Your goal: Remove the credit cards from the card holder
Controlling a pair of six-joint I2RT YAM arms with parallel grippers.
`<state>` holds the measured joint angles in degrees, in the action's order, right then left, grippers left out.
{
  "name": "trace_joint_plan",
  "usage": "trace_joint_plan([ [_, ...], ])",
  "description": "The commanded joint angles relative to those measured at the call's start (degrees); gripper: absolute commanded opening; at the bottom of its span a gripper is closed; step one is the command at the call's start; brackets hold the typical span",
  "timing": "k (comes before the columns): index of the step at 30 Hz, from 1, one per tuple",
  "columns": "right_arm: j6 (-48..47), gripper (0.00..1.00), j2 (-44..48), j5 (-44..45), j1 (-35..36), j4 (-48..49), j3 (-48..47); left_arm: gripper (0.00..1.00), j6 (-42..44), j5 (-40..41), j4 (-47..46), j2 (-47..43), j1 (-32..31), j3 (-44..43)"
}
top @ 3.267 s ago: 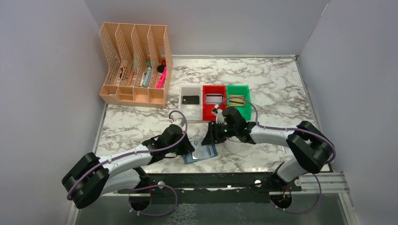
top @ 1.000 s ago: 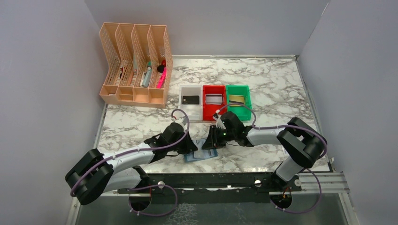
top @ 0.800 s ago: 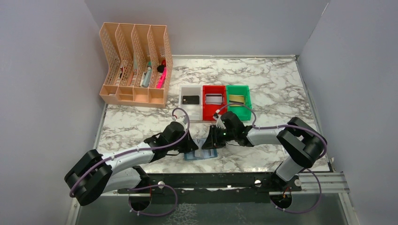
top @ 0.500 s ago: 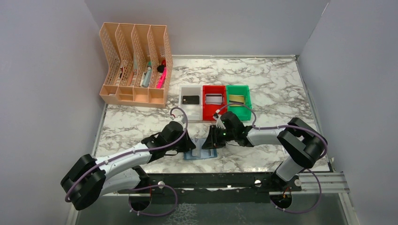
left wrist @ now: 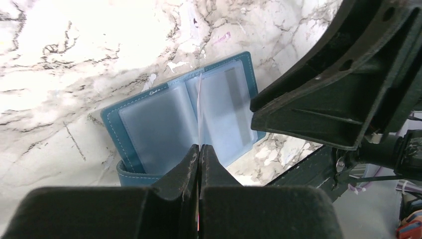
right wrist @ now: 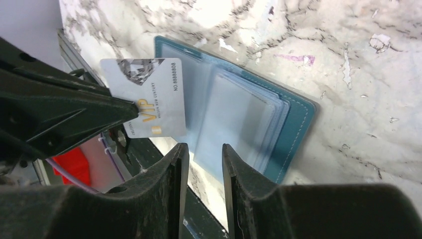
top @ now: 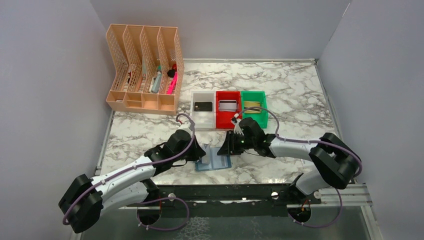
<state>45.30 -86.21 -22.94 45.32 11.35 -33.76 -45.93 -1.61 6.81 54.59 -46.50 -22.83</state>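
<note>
We see the left hand [left wrist: 199,149] clamped on a silver credit card [right wrist: 154,94], seemingly out of its pocket. The open card holder [left wrist: 154,124] lies flat on the tabletop [right wrist: 348,50], just below both hands. The right hand [right wrist: 201,159] has its fingers apart over the holder's edge, likely steadying it; contact unclear. The white bin [top: 203,94], red bin [top: 227,93] and green bin [top: 253,93] sit beyond the hands, and the right hand crowds that route.

In the right wrist view, left of centre, the silver-grey credit card [right wrist: 149,94] carries gold letters "VIP" near its lower edge. A small line beside them seems to read "MILLION NEW CENTURY". Along its right edge runs "NO.8888888". Tiny print at its lower left corner is too small to read.
</note>
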Motion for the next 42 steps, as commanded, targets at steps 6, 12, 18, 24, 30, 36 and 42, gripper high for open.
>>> trace_joint_plan([
  [6, -1.22, 0.38, 7.14, 5.82, 0.03, -3.64, 1.15, 0.0, 0.72, 3.25, 0.98, -5.6, 0.09, -1.28],
  [12, 0.63, 0.41, 11.29, 13.06, -0.02, -5.85, 2.87, 0.0, 0.17, 2.95, -0.09, -6.78, 0.12, -0.71],
  [18, 2.78, 0.51, 17.36, 17.63, -1.2, -7.64, 5.69, 0.0, -0.2, 1.73, -2.51, -6.73, 0.09, -0.25],
  [24, 4.4, 0.6, 18.89, 1.85, -8.2, 6.84, 12.73, 0.0, -1.17, -2.56, -6.55, -6.85, 0.1, -0.76],
  [30, 8.51, 0.6, 17.75, -6.68, -10.34, 21.82, 17.13, 0.0, -1.01, -5.74, -9.76, -7.86, 0.11, -1.56],
  [36, 10.43, 0.59, 14.88, -13.2, -10.34, 32.03, 17.67, 0.0, -2.82, -10.7, -17.77, -6.86, 0.13, 0.64],
  [42, 11.51, 0.56, 11.12, -18.38, -10.34, 38.62, 17.21, 0.0, -2.74, -13.07, -22.2, -6.0, 0.11, 1.16],
])
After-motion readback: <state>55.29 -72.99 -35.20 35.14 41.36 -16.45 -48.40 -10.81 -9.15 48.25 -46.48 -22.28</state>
